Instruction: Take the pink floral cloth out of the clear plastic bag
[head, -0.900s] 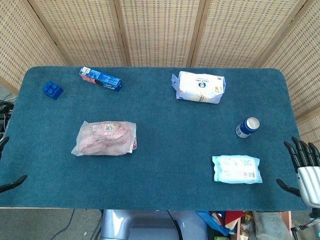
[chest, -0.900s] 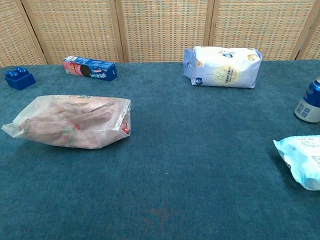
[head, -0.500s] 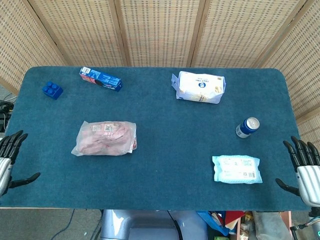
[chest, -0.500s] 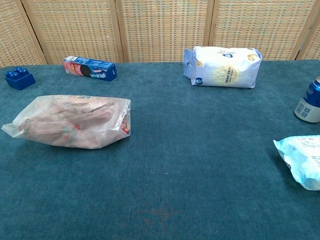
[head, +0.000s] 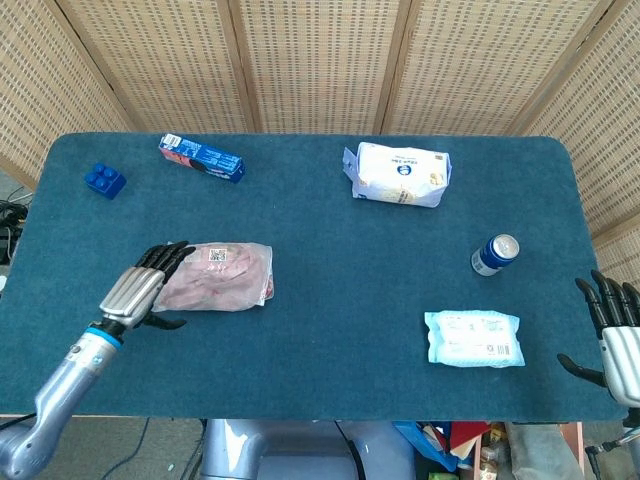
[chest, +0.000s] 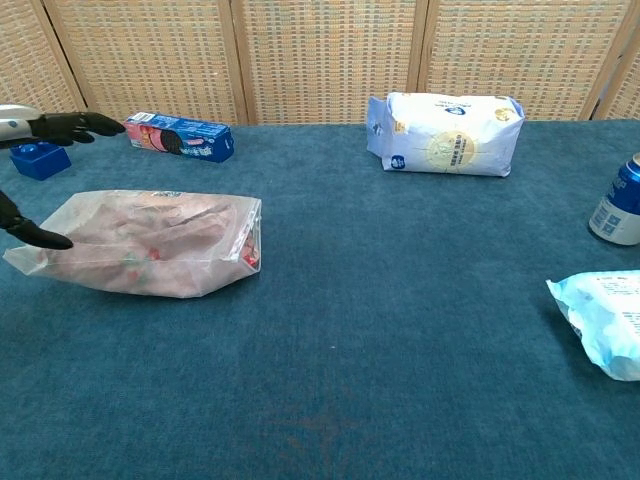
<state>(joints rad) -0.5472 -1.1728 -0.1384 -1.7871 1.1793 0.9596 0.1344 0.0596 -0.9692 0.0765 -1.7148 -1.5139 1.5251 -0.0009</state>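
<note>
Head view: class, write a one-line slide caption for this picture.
Left hand reaches the clear plastic bag holding the pink floral cloth; right hand waits open at the table edge.

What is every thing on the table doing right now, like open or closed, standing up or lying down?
clear plastic bag: lying flat, pink floral cloth inside
left robot hand: open, at the bag's end
right robot hand: open, empty
can: standing upright
cookie box: lying flat
white bag: lying down
wipes pack: lying flat
</note>
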